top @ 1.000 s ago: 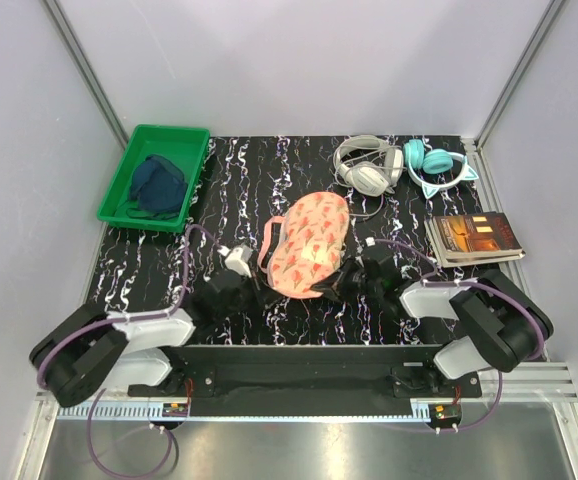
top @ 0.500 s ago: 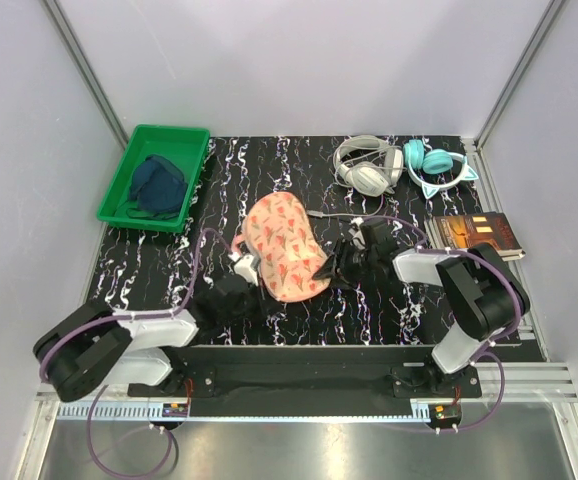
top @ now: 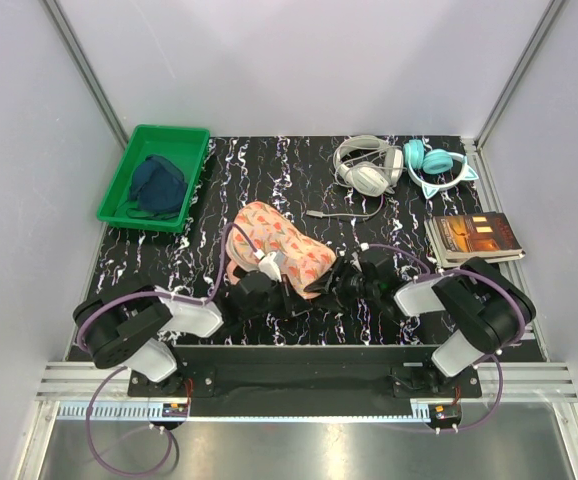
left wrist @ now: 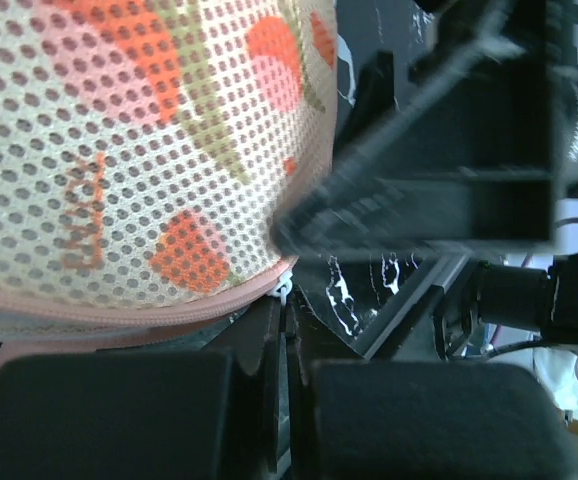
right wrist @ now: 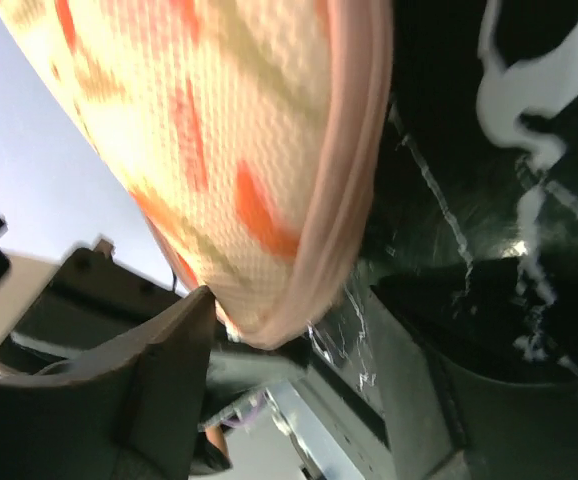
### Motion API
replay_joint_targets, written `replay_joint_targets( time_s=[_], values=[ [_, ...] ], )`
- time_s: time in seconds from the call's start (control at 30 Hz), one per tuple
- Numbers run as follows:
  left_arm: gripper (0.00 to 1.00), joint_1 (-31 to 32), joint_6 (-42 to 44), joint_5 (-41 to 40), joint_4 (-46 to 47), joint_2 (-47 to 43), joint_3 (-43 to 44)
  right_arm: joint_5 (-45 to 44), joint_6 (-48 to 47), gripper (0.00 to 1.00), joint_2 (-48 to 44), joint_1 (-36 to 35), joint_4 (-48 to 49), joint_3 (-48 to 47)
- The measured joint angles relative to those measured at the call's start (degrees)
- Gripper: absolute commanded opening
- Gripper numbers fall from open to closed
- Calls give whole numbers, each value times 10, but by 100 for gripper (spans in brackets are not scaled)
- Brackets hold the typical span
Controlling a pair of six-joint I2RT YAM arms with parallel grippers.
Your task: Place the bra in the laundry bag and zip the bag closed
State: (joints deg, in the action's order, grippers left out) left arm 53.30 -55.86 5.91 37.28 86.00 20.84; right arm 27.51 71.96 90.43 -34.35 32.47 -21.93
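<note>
Peach-pink mesh with red-and-green print fills both wrist views: the laundry bag (top: 274,250) sits bunched and partly raised off the black marbled table (top: 299,160), pinned between the two arms.

Left gripper (left wrist: 284,350): at the bag's near-right corner. Jaws drawn together to a thin slit, right under the pink zip edging (left wrist: 169,310). They appear to pinch the bag at the zip line, by a small pale tab.

Right gripper (right wrist: 299,350): at the bag's near-right end. One finger stands on each side of the pink rim, and a gap shows between them. Cannot tell whether they bear on the fabric.

Bra: not visible in any view, and none lies on the table around the bag. Judged to be inside already. The dark blue garment (top: 157,183) in the green tray (top: 119,190), far left of the bag and behind it, is not the bra.

Progress: loading looks done. The zip edging reads as one closed line where it shows, but the rest of the seam is hidden. The likely step is zipping, one arm bracing the bag while the other works the zip. How much stays unzipped I cannot tell.

Behind the bag to the right: white headphones (top: 366,165), teal headphones (top: 437,165), book (top: 474,237).
</note>
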Motion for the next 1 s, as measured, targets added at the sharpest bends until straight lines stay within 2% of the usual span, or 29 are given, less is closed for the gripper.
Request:
replay_joint_targets(
  time_s=[0.07,0.13,0.17,0.2,0.37,0.43,0.53,0.6,0.67,0.77,0.8,0.83,0.87,0.93,1.0],
  values=[
    [0,3,-3,0,1,-1,-1,-14,8,47,9,0,6,-2],
    [0,4,-3,-1,-2,-8,-5,-25,13,27,17,0,13,-4],
    [0,3,-3,-3,-4,-14,-9,-26,14,8,21,-1,16,-6],
    [0,3,-3,-5,-7,-20,-11,-25,17,2,25,-2,21,-7],
    [0,-13,5,-5,-25,-43,-28,-25,25,0,24,-4,28,-3],
    [0,-47,14,2,-46,-63,-39,-24,17,0,14,4,17,4],
    [0,-162,54,21,-111,-103,-47,-12,-15,0,-16,35,-21,6],
    [0,-209,86,27,-154,-127,-40,5,-46,0,-32,46,-53,-3],
    [0,-241,123,28,-201,-154,-26,20,-89,0,-40,57,-98,-23],
    [0,-254,165,37,-241,-167,-5,42,-146,0,-30,78,-162,-68],
    [0,-254,172,43,-244,-167,-3,51,-167,7,-17,85,-183,-90],
    [0,-254,174,49,-245,-167,-3,56,-183,35,-1,90,-202,-113],
    [0,-252,174,54,-244,-166,-3,60,-193,51,14,94,-215,-132],
    [0,-238,163,59,-233,-163,-8,61,-212,77,50,101,-246,-178],
    [0,-212,144,64,-215,-157,-13,56,-205,82,61,103,-257,-194]
  ],
)
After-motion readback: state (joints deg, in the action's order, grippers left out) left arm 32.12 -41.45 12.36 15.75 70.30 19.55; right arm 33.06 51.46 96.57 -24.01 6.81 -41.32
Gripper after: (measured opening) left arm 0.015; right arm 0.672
